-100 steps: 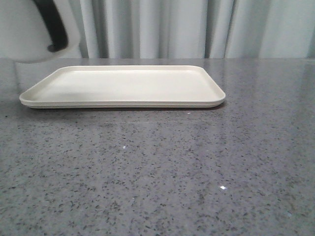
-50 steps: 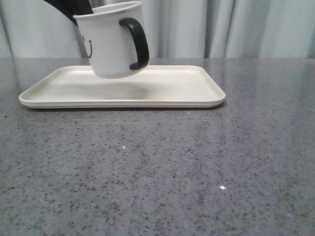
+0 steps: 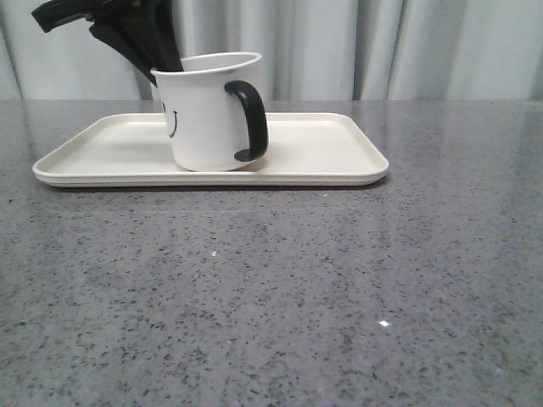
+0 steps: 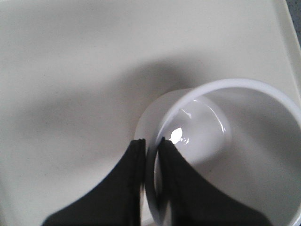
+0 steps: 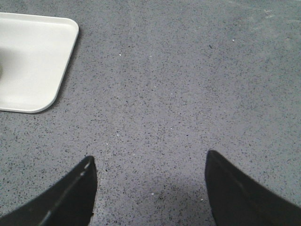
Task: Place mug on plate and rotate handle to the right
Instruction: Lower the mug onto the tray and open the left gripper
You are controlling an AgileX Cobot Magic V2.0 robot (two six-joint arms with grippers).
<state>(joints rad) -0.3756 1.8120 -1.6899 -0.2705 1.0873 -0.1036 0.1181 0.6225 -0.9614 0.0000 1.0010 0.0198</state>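
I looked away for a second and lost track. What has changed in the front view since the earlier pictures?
The left gripper, pinching the rim of the mug, carried it in from the upper left and lowered it onto the plate; its handle points right. The plate stayed put. The right gripper is open over the table.

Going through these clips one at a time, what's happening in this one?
The left gripper is pinching the rim of the mug, one finger inside the wall and one outside. The mug sits on the plate, left of its centre, with the handle facing right in the front view. The right gripper is open over bare table, holding nothing.
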